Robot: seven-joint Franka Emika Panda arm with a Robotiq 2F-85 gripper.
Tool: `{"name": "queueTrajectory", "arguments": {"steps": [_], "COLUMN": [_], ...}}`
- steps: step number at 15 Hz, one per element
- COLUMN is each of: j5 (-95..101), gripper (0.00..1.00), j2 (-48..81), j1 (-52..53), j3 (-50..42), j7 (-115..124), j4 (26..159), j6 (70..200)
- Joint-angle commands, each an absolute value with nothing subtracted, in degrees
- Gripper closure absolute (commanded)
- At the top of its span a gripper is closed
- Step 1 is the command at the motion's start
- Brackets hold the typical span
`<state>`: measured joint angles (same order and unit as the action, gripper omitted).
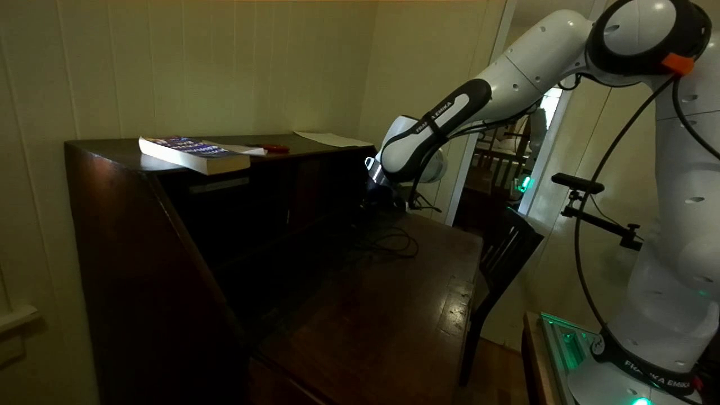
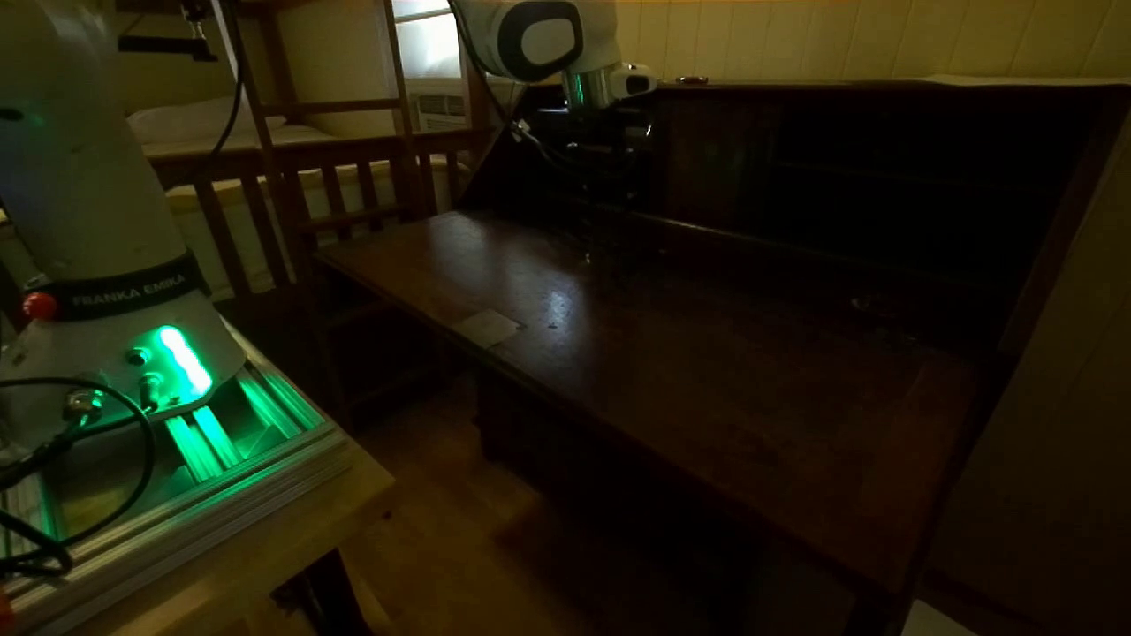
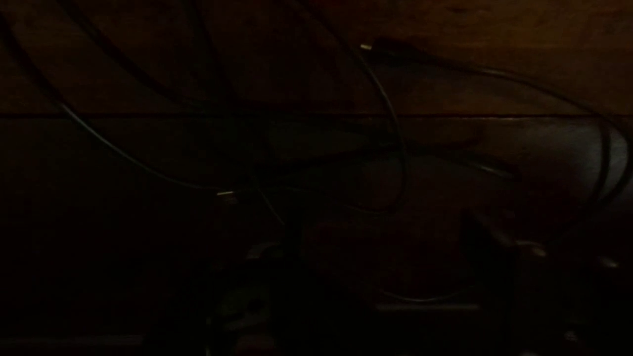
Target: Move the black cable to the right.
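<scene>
We're likely lining up a grasp: dark two-fingered gripper [image 3: 381, 232], jaws spread; next, pinch the thin, looping black cable [image 3: 387, 101].

Black cable [image 3: 388, 101]: number of separate cords cannot be told amid the loops; bright metal tips [image 3: 366, 47] in the wrist view, two. Wooden surface [image 1: 394, 304] beneath: one. Pincer [image 3: 383, 237]: one. Robot arm [image 1: 523, 70]: one. Book [image 1: 194, 154]: one. Small red item [image 1: 275, 148]: one.
</scene>
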<state>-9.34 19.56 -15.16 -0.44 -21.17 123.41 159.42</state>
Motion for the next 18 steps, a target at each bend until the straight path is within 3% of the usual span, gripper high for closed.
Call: {"name": "queueTrajectory", "arguments": {"steps": [1, 10, 11, 12, 13, 18], "j5": [-9.0, -10.5, -10.7, -10.4, -9.8, -9.5], "gripper": [0.0, 0.03, 0.07, 0.27, 0.28, 0.65], "j2": [22.1, 23.4, 23.6, 24.0, 24.5, 25.4], "j1": [-15.4, -15.2, -15.2, -14.8, -14.4, -14.5], "j3": [0.5, 0.7, 0.8, 0.4, -0.1, -0.2], "j7": [-21.4, -16.8, -16.8, -16.0, -15.1, -14.0], "j4": [121.2, 120.4, 120.3, 120.1, 119.9, 118.7], "j6": [159.4, 152.0, 152.5, 153.4, 154.2, 155.4]}}
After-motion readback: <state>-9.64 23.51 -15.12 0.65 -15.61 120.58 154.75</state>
